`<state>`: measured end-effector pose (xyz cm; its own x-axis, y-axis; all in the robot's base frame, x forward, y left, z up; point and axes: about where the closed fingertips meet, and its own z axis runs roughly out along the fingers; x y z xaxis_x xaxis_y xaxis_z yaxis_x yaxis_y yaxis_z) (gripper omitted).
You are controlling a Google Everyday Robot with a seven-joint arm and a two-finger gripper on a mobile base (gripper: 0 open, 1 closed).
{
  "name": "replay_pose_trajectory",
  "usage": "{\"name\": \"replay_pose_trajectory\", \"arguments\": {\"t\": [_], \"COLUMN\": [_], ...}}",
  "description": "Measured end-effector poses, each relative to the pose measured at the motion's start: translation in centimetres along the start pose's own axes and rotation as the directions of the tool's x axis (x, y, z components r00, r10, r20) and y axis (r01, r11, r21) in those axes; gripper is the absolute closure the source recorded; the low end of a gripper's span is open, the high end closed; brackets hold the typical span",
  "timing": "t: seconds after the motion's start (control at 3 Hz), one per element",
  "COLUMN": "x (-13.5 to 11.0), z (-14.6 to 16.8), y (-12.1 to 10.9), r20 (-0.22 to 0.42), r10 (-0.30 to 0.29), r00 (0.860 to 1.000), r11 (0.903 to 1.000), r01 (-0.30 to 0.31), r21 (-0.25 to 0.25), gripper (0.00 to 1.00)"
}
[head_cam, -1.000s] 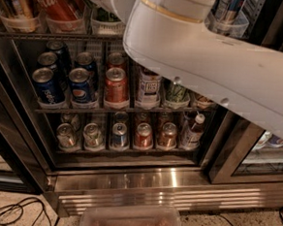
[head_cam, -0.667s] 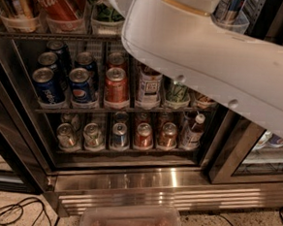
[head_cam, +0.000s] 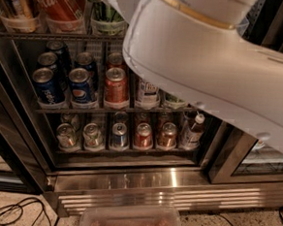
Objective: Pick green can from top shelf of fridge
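Camera view | pincer behind arm, cannot tell grip | Pepsi cans | Coca-Cola can beside green can

Warm, dim light filled the fridge, and the brightest spot was its steel base grille, which threw back a pale streak of glare. The silver tops of the Pepsi cans caught small highlights, while the backs of the racks sank into shadow. The white robot arm loomed close to the camera, evenly lit and soft-edged; the gripper was out of sight past the upper edge. The plastic tub at the bottom looked blurred.
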<state>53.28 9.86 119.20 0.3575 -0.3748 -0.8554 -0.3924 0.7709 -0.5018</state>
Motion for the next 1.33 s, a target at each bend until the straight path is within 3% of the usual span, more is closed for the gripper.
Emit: {"name": "replay_pose_trajectory", "arguments": {"t": [0.33,1.0,1.33], "x": [-0.2,0.9,2.2], "z": [-2.4,-6.6,-9.2], "y": [0.3,0.6,0.3], "r20": [0.028,0.067,0.032], "r10": [0.082,0.214,0.250], "r00": [0.996,0.975,0.968], "r11": [0.9963,0.9752,0.9662], "r01": [-0.082,-0.217,-0.251], "r21": [0.026,0.042,0.057], "gripper": [1.00,1.00,1.00]}}
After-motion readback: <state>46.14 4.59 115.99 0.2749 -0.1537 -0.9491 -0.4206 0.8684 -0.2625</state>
